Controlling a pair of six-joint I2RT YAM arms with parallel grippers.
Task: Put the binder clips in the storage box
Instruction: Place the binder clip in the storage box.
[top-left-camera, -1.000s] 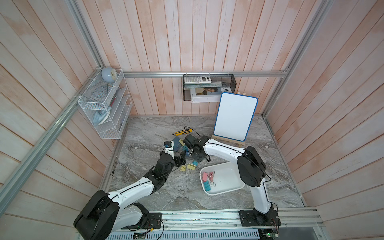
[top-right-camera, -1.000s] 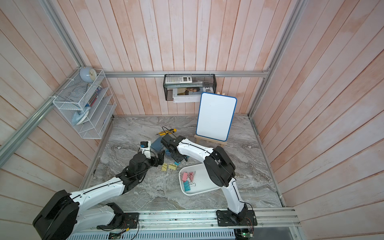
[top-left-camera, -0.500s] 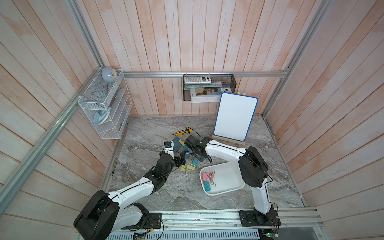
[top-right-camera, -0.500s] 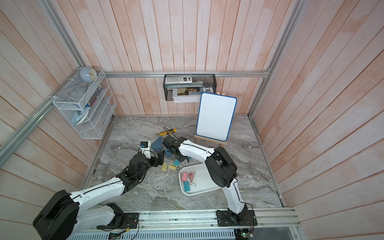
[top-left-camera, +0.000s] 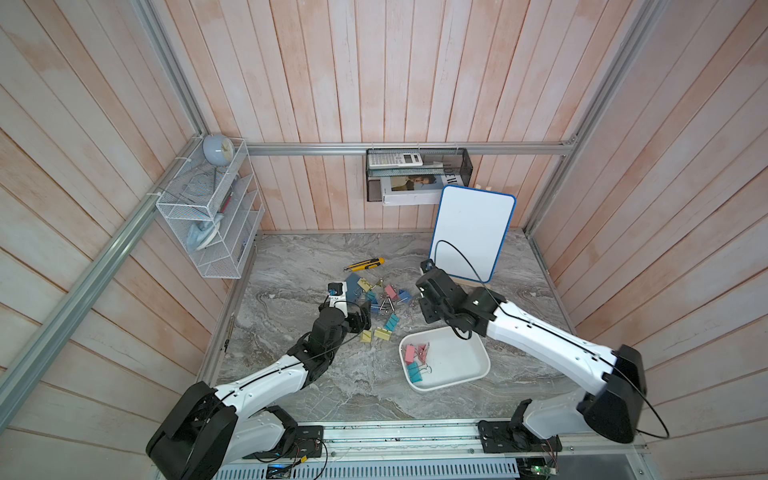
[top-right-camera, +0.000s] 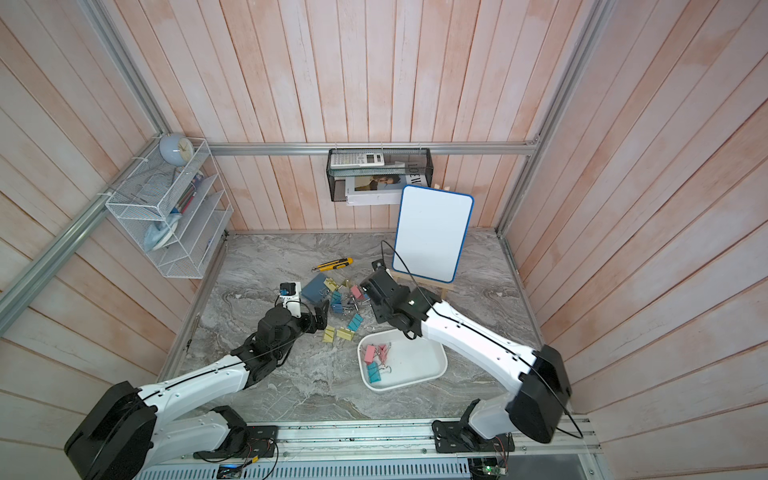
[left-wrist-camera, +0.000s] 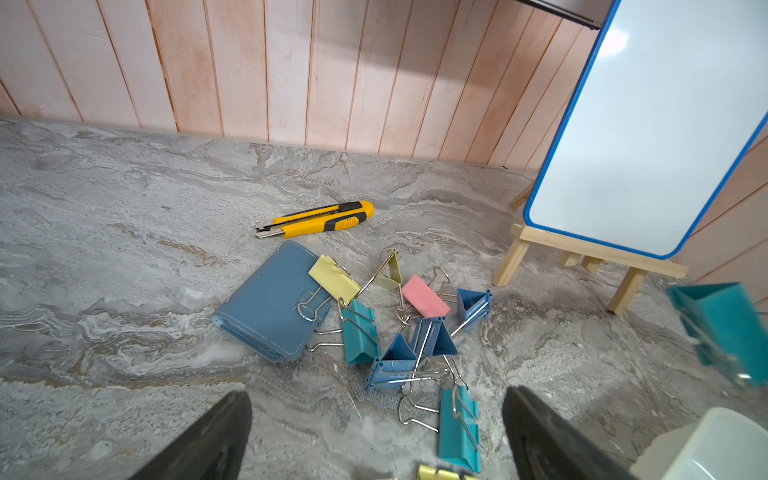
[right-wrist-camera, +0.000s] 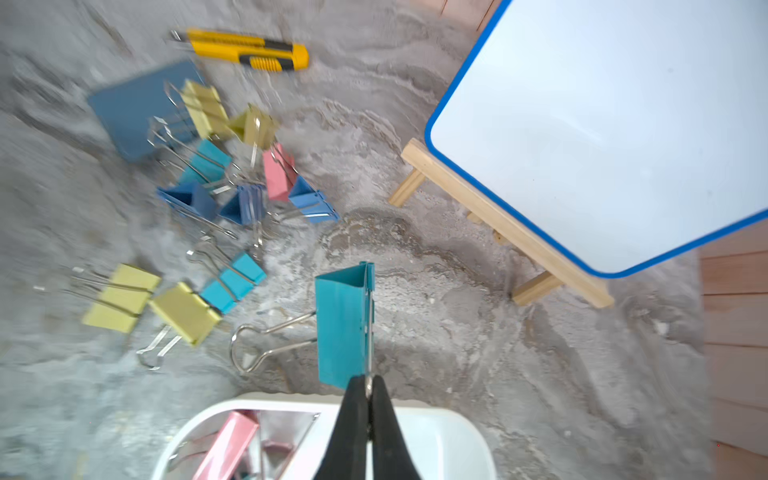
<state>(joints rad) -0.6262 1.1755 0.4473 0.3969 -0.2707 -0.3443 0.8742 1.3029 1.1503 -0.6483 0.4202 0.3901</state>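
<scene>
Right gripper (right-wrist-camera: 368, 384) is pulling off the pile (right-wrist-camera: 224, 195), pinching a teal clip (right-wrist-camera: 340, 328) at lower centre. Top views are hiding that grip; left gripper (left-wrist-camera: 376, 409) is gaping wide.

In our right gripper (right-wrist-camera: 369, 384), smooth matt black plastic, we hold a teal binder clip (right-wrist-camera: 343, 328): painted sheet metal, satin, with bright metal wire handles. Close under the gripper the storage box (right-wrist-camera: 449, 432) is glossy white plastic. Ahead of it we see the matt grey stone-look tabletop (right-wrist-camera: 457, 353), a glossy whiteboard (right-wrist-camera: 602, 124) on a bare wood easel (right-wrist-camera: 498, 224), and a stitched leather-look pad (left-wrist-camera: 270, 303).
</scene>
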